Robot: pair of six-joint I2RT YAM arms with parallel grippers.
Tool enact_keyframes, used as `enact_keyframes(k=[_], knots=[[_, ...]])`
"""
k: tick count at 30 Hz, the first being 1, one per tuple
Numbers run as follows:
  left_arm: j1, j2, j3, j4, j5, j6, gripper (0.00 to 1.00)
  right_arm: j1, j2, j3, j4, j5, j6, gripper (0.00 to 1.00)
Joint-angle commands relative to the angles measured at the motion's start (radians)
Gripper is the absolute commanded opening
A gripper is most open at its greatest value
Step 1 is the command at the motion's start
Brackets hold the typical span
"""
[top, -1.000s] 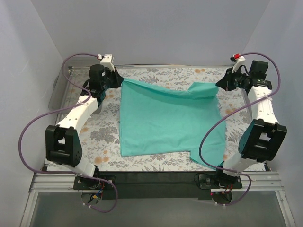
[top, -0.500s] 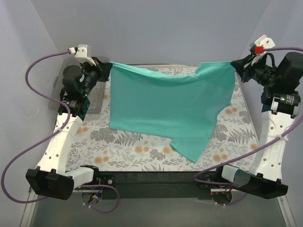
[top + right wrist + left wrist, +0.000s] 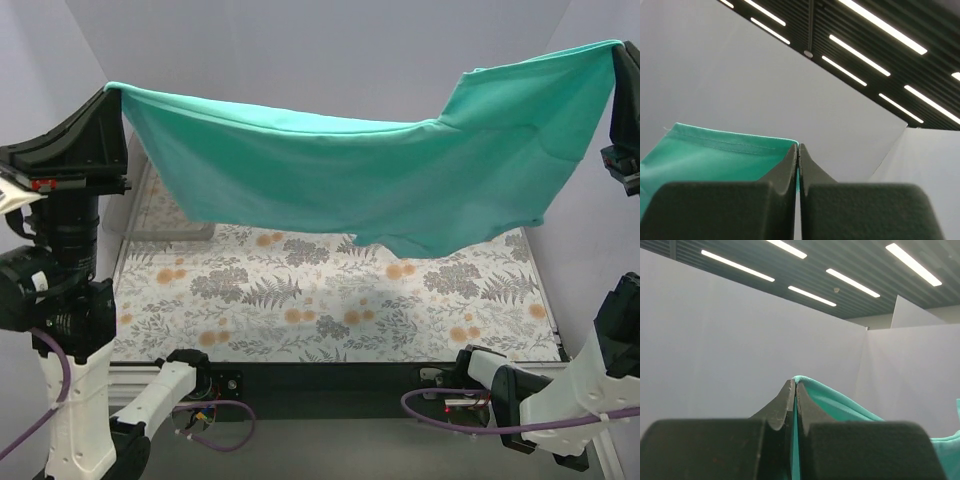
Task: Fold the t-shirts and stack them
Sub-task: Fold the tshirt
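- A plain, thin teal-green t-shirt (image 3: 380, 170) hangs stretched and sagging above the floral worktop (image 3: 300, 310).
- The left pincer (image 3: 792, 385) and the right pincer (image 3: 798, 146) are each clamped tight on one of its top corners.

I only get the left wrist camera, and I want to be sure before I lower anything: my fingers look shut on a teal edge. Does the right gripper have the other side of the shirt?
Observer: Yes. In the right wrist view, the right gripper is shut on a hemmed edge of the t-shirt.
Operator: Is the shirt off the table?
Observer: In the top view it hangs spread wide and sags in the middle. It looks clear of the table, but I can't be sure about its lowest point.
Operator: Where is that lowest point?
Observer: Right of centre, nearer the right arm's side.
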Motion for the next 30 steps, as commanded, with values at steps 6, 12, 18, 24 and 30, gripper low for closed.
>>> enact_keyframes(k=[6, 12, 18, 24, 30], knots=[[0.004, -0.027, -0.117, -0.037, -0.084, -0.061, 0.00, -0.004, 0.003, -0.105, 0.037, 0.032, 0.070, 0.01], [0.004, -0.012, -0.396, -0.014, -0.098, -0.090, 0.00, -0.004, -0.016, -0.439, 0.088, -0.140, 0.115, 0.01], [0.004, 0.111, -0.706, 0.169, -0.109, -0.107, 0.00, 0.000, 0.035, -0.837, 0.248, -0.261, 0.161, 0.01], [0.004, 0.370, -0.788, 0.358, -0.097, -0.092, 0.00, 0.063, 0.164, -1.191, 0.446, -0.274, 0.060, 0.01], [0.004, 0.726, -0.659, 0.380, -0.113, -0.076, 0.00, 0.158, 0.420, -1.269, 0.643, -0.168, -0.051, 0.01]])
